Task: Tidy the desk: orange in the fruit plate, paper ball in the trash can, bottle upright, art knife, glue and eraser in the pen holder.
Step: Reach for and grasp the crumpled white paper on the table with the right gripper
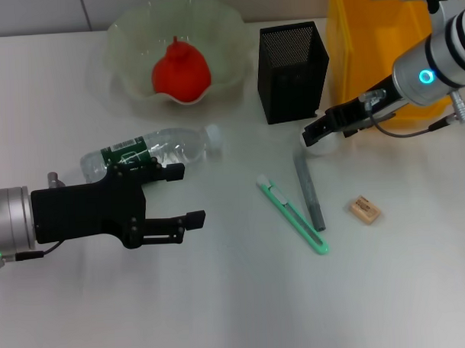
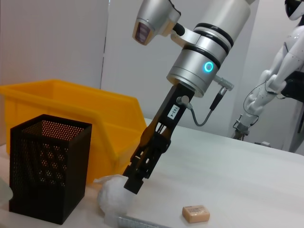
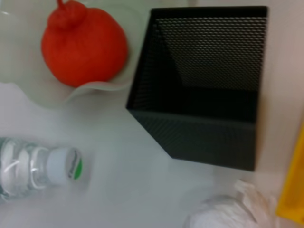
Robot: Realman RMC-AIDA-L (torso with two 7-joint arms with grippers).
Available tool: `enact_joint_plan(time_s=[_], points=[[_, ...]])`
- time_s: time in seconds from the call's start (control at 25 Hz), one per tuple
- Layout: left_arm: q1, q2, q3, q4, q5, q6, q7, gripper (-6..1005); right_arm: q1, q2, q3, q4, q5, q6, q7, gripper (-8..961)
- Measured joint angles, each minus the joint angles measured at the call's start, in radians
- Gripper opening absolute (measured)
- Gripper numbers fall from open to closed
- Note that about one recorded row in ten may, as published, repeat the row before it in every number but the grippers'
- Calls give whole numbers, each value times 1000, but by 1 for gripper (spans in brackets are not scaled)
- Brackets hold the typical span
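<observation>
The orange point(image 1: 181, 69) lies in the translucent fruit plate point(image 1: 128, 40); it also shows in the right wrist view point(image 3: 83, 42). The bottle point(image 1: 151, 152) lies on its side. My left gripper point(image 1: 186, 195) is open and empty just in front of the bottle. My right gripper point(image 1: 315, 133) has its tip at the white paper ball point(image 1: 325, 145), right of the black mesh pen holder point(image 1: 291, 71). In the left wrist view the right gripper point(image 2: 134, 183) touches the top of the paper ball point(image 2: 113, 198). The green art knife point(image 1: 293, 215), grey glue stick point(image 1: 309, 190) and eraser point(image 1: 365, 209) lie on the table.
The yellow bin point(image 1: 370, 55) stands at the back right, behind the right arm and next to the pen holder. In the left wrist view the pen holder point(image 2: 47, 166) stands in front of the bin point(image 2: 71, 109), with the eraser point(image 2: 195, 213) nearby.
</observation>
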Motion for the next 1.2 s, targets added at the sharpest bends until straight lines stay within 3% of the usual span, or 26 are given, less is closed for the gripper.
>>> enact_joint_plan(time_s=[0.72,1.0,1.2], points=[[3,-9,0,0,1,-4,4,847,19,0,-31,105,4,132,13,646],[3,-10,0,-1,1,-7,4,847,24,-1,-31,108,4,118,13,627],[3,-9,0,-2,1,-8,4,847,2,-1,-25,41,4,52,13,613]])
